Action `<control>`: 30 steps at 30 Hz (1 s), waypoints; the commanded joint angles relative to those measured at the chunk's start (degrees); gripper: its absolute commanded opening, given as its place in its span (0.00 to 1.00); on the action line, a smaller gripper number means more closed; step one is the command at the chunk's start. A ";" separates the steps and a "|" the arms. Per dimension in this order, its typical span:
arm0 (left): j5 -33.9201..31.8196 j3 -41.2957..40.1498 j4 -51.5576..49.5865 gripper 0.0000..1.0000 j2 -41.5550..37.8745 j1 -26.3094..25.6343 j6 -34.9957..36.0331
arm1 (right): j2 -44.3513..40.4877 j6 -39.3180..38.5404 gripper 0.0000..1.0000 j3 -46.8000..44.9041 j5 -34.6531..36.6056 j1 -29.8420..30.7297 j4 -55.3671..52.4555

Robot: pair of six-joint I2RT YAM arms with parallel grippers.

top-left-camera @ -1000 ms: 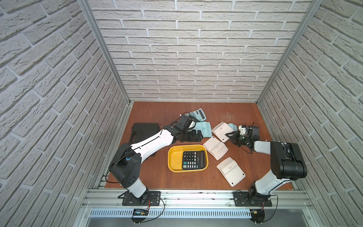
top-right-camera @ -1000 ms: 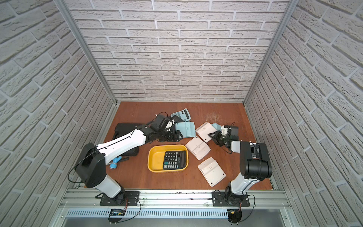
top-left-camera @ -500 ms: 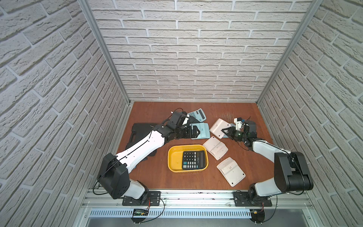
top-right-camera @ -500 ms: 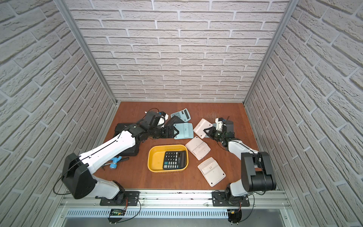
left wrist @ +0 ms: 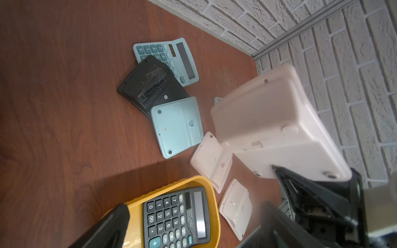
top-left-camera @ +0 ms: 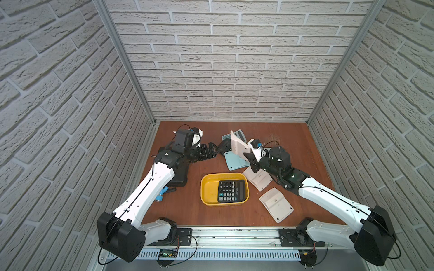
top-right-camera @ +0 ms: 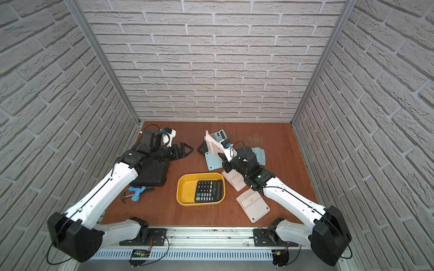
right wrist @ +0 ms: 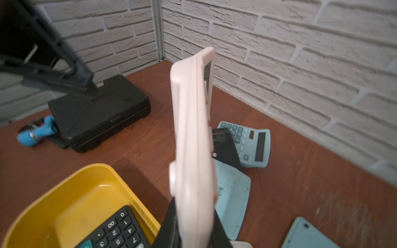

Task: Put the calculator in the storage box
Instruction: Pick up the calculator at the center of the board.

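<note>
While the pink calculator [top-left-camera: 239, 146] is held upright and aloft by the clamped right gripper [top-left-camera: 249, 159], the left gripper [top-left-camera: 212, 150] is spread wide, empty. The load is best tilted flat, then lowered into the box [top-left-camera: 204, 187], where a black calculator [top-left-camera: 231, 190] already lies.

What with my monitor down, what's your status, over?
Left end effector open, empty. Right end effector shut on pale pink calculator, held up on edge. Black calculator already fills half the storage box.
</note>
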 commanded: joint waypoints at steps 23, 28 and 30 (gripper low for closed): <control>21.11 0.02 -1.71 0.69 10.47 5.60 6.90 | 16.96 -75.70 0.03 -15.82 20.93 18.71 52.54; 22.59 -0.39 -0.30 0.71 12.40 6.61 6.51 | 20.00 -77.49 0.03 -17.51 20.65 18.80 59.59; 22.68 -0.69 -0.05 0.76 12.09 7.91 6.40 | 20.01 -77.04 0.03 -17.78 20.54 18.81 59.98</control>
